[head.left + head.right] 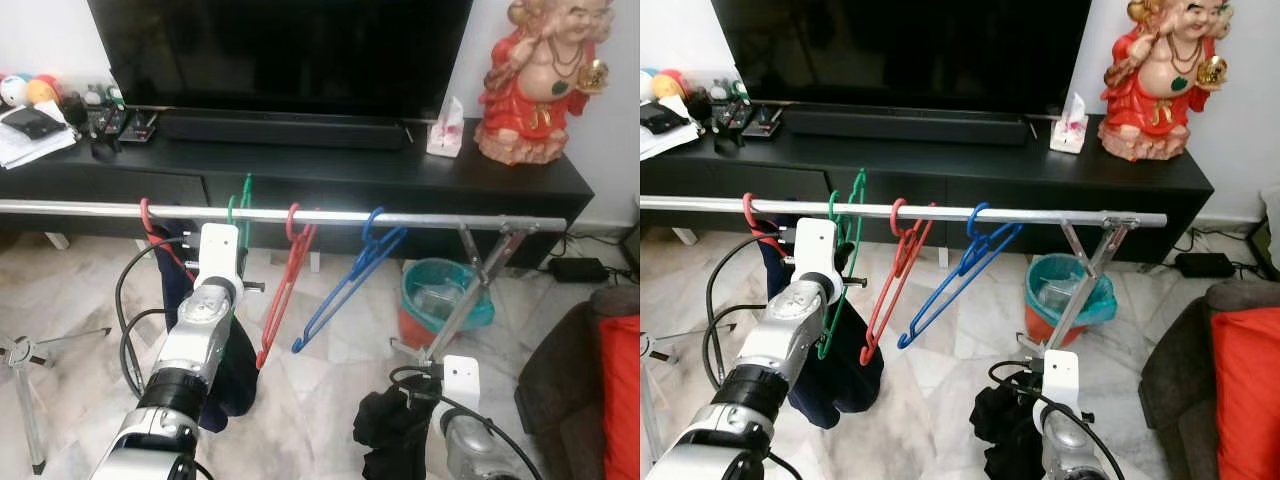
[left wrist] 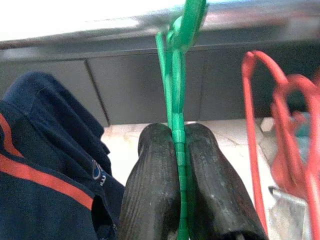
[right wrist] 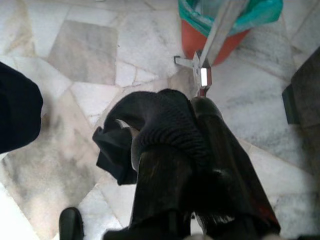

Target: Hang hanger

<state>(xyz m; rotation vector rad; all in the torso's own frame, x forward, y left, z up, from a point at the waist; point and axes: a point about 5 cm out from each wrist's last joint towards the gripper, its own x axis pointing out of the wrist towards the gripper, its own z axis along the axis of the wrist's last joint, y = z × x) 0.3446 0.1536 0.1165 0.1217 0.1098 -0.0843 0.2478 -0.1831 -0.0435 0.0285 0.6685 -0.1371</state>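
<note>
Marble floor (image 1: 330,390) runs under a long silver rail (image 1: 420,219), with a dark TV surface (image 1: 400,170) behind it. At 9 o'clock the left tool (image 2: 176,150) pinches the green hanger (image 2: 175,100) tight, so its hook stays over the rail. At 5 o'clock the right tool (image 3: 185,150) grips a black cloth (image 3: 160,120), kept low and ready.

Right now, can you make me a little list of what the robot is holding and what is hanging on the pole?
left pincer: shut on the green hanger, whose hook is over the pole
right pincer: low near the floor, holding a black cloth
other hangers on pole: two red hangers, one blue hanger
clothes: navy garment hanging at the left
behind: TV, black cabinet, red figurine
</note>
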